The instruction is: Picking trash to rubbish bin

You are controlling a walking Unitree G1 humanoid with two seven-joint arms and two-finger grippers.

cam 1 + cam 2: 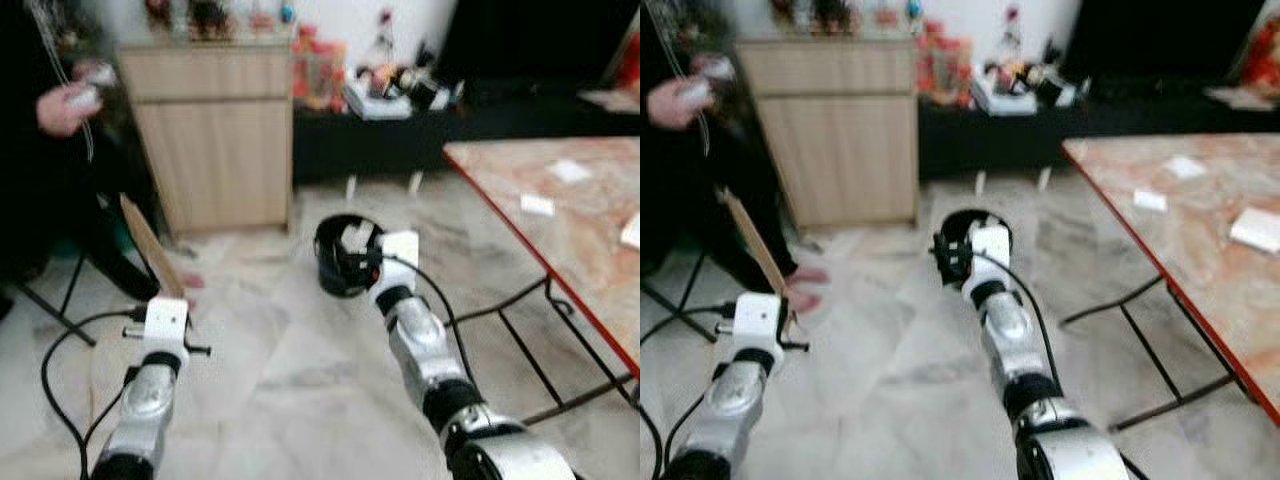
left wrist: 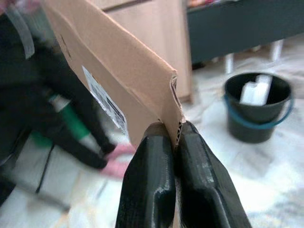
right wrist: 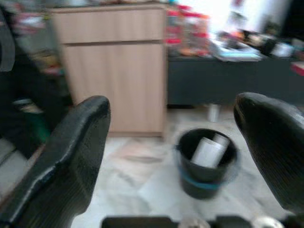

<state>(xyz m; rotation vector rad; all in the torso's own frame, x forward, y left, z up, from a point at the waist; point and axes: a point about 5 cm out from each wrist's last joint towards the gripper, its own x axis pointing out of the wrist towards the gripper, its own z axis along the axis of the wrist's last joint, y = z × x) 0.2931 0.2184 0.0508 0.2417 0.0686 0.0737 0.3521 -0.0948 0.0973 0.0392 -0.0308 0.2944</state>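
Two black fingers of the left gripper (image 2: 175, 137) pinch the corrugated edge of a flat cardboard piece (image 2: 114, 80), held upright at lower left of the head view. It looks light and stiff but creasable; that edge grip seems adequate. Right gripper (image 3: 171, 156) hangs wide open, empty, before the black bin (image 1: 345, 258) at centre frame.

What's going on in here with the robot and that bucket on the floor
The robot is clearing trash. Its left gripper is shut on a flat piece of cardboard, held up on edge. Its right gripper is open, reaching toward a black bin on the marble floor, which already holds something white. A person sits to the robot's left by a wooden cabinet, holding something.
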